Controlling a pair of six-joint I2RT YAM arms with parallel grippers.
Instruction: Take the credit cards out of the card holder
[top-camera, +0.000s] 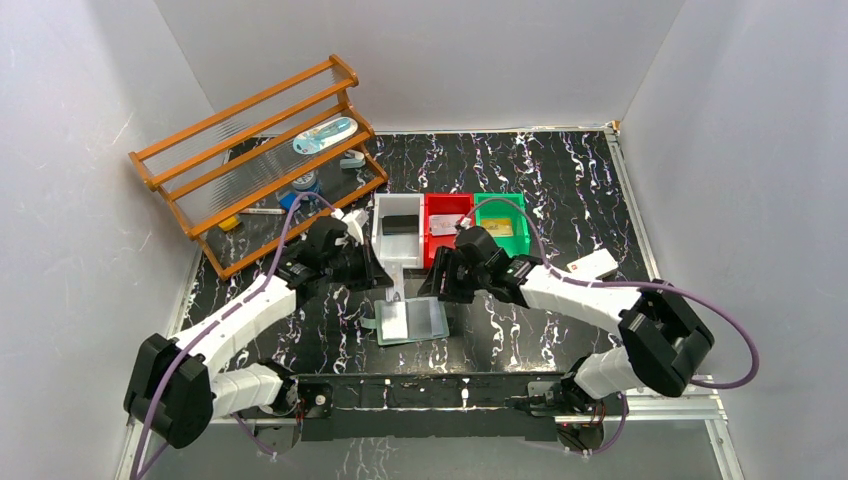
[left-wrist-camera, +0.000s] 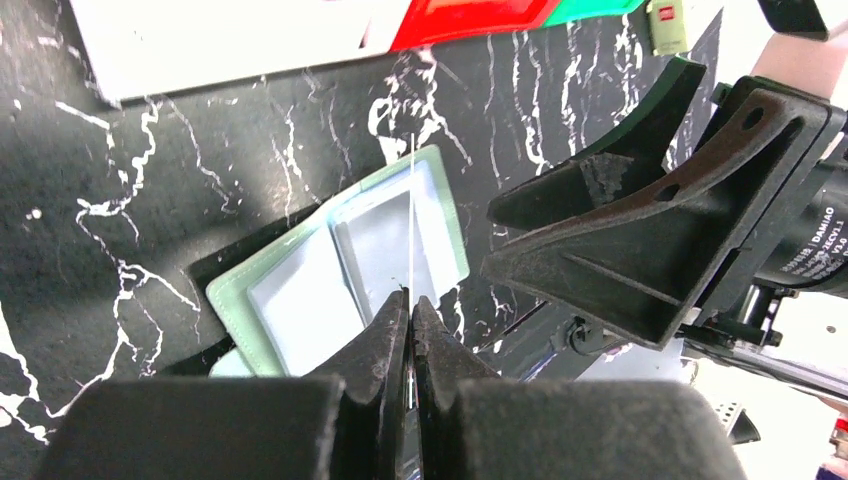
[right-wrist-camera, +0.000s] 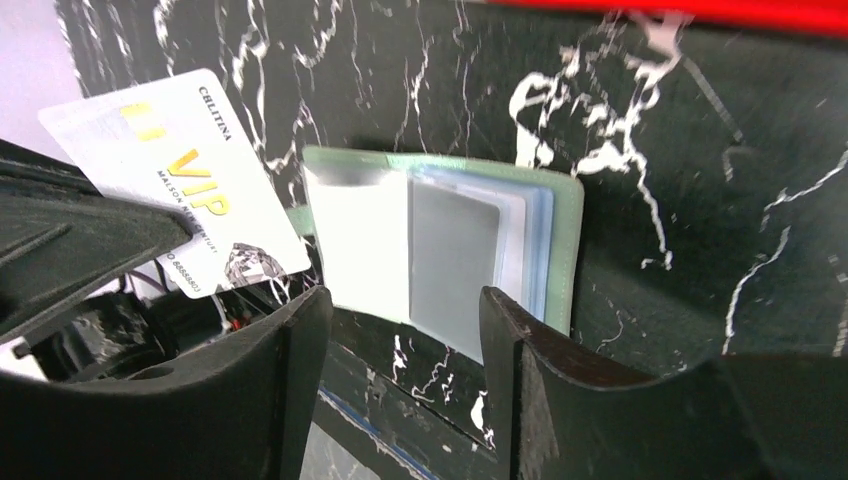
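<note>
The grey-green card holder (top-camera: 412, 322) lies spread open on the dark marbled table, its clear pockets (right-wrist-camera: 440, 250) facing up. My left gripper (left-wrist-camera: 410, 300) is shut on a pale credit card (right-wrist-camera: 180, 180) printed "VIP". The card is lifted just above and left of the card holder (left-wrist-camera: 300, 290). In the left wrist view the card shows edge-on as a thin white line (left-wrist-camera: 411, 200). My right gripper (right-wrist-camera: 400, 310) hovers open over the holder's far edge, with nothing between its fingers. From above, both grippers (top-camera: 385, 280) (top-camera: 437, 280) meet just behind the holder.
Behind the grippers stand a white bin (top-camera: 384, 250), a red bin (top-camera: 427, 222) and a green bin (top-camera: 503, 203), each with a card inside. A white box with a red mark (top-camera: 592, 265) lies to the right. A wooden rack (top-camera: 260, 160) fills the back left.
</note>
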